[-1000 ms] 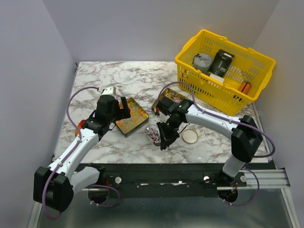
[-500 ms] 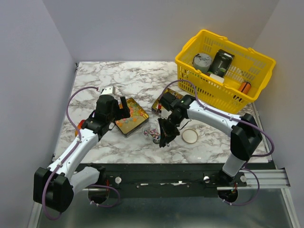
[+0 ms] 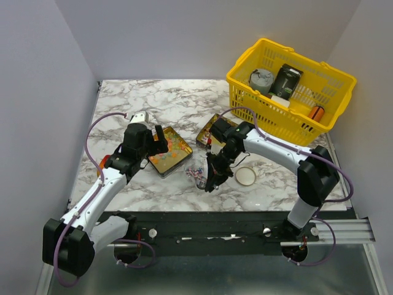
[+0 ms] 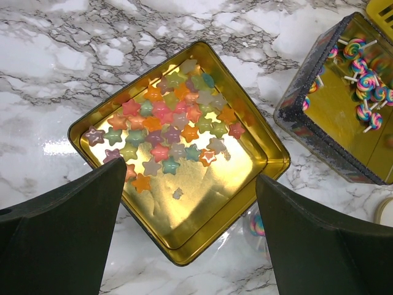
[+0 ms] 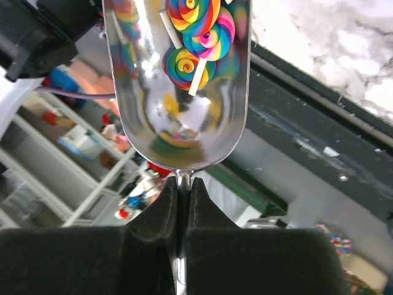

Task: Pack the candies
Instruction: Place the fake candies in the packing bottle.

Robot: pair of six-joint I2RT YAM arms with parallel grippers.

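The right gripper [image 3: 210,179] is pinched nearly closed on the thin handle of a metal scoop [image 5: 178,104], which extends straight out from its fingers and carries swirl lollipops [image 5: 191,34]. In the top view the lollipop tin [image 4: 310,114] lies near, at about 12 o'clock from it. The left gripper [image 4: 190,184] is spread wide and empty over the star candies [image 4: 166,132].
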